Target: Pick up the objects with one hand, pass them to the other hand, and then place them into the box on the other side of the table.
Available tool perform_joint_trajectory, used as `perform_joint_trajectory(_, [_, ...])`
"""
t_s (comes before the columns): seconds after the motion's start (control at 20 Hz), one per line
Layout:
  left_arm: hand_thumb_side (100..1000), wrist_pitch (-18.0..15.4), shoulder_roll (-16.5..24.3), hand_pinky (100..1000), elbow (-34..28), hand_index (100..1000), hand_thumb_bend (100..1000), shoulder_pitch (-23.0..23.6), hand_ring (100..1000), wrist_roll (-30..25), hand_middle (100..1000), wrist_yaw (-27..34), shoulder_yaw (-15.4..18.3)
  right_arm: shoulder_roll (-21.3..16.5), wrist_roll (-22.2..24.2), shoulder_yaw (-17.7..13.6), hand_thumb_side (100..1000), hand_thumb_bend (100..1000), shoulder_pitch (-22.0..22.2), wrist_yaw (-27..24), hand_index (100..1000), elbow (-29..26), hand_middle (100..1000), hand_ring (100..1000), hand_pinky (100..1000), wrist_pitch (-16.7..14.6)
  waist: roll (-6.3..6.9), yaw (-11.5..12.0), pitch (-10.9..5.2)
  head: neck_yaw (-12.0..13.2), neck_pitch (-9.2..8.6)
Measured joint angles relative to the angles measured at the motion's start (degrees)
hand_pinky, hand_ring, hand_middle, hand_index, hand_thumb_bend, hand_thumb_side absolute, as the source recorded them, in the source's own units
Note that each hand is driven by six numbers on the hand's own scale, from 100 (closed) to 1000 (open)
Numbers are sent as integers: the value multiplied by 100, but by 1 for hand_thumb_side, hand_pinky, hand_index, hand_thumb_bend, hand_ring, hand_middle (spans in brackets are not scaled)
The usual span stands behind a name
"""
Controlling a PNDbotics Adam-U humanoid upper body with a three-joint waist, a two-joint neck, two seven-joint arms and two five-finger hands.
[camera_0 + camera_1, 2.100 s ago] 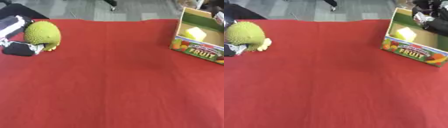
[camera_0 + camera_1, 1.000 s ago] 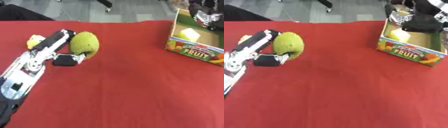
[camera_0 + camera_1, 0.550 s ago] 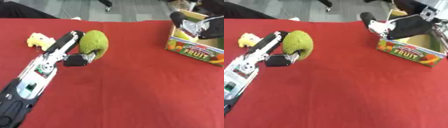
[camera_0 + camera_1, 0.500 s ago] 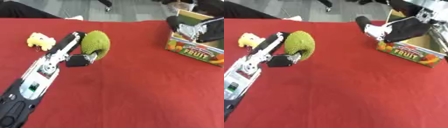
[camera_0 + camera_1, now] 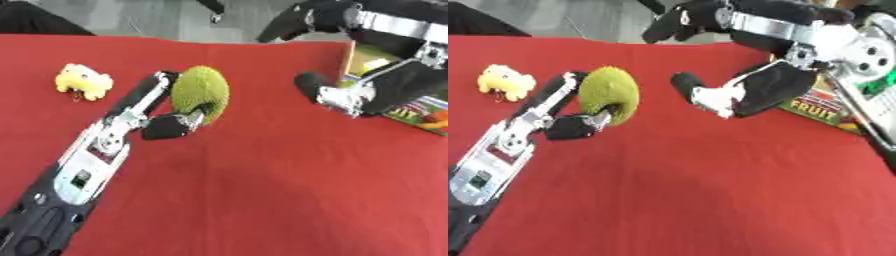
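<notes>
A small yellow toy (image 5: 82,81) lies at the upper left on the red cloth (image 5: 262,200). The left arm slants up from the lower left; its left hand (image 5: 166,115) pinches the green spiky fruit (image 5: 201,93) between fingers and thumb, left of centre. From the upper right the right hand (image 5: 728,95) reaches toward it, fingers spread, holding nothing. The right eye view shows more of that arm; the fruit box's label is clearer there too.

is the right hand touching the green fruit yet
No, the right hand is open with a gap of red cloth between it and the green fruit, which the left hand holds.
</notes>
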Motion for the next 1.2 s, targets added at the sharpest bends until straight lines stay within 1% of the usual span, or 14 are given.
perform_joint_trajectory(0.25, [414, -43, -63, 725, -74, 565, 100, 18, 657, 39, 583, 47, 1, 258, 95, 147, 438, 100, -125, 210, 893, 198, 847, 923, 908, -47, 0, 16, 0, -32, 4])
perform_joint_trajectory(0.4, [412, -64, -70, 724, -132, 565, 100, 58, 656, 62, 582, 50, 1, 395, 86, 194, 426, 100, -136, 413, 900, 373, 854, 927, 909, -59, 0, 18, 0, -43, 41])
perform_joint_trajectory(0.65, [407, -161, -110, 724, -138, 565, 100, 84, 657, 151, 583, -66, 1, 587, 72, 251, 428, 100, -178, 831, 901, 600, 857, 931, 910, -75, -7, 10, 0, -45, 54])
perform_joint_trajectory(0.8, [409, -294, -110, 724, -156, 565, 100, 97, 657, 181, 584, -174, -1, 701, 76, 277, 451, 100, -190, 1063, 906, 706, 858, 933, 910, -64, -7, 10, 0, -52, 92])
perform_joint_trajectory(1.15, [404, -622, -112, 724, -174, 565, 100, 103, 658, 155, 585, -297, -65, 1002, 12, 340, 467, 100, -208, 1462, 914, 1085, 865, 939, 909, 27, -7, 0, 0, -90, 99])
perform_joint_trajectory(1.2, [405, -662, -112, 724, -174, 565, 100, 104, 658, 144, 585, -311, -76, 1037, 0, 341, 467, 117, -220, 1522, 917, 1139, 869, 943, 909, 25, -7, 0, 0, -94, 100])
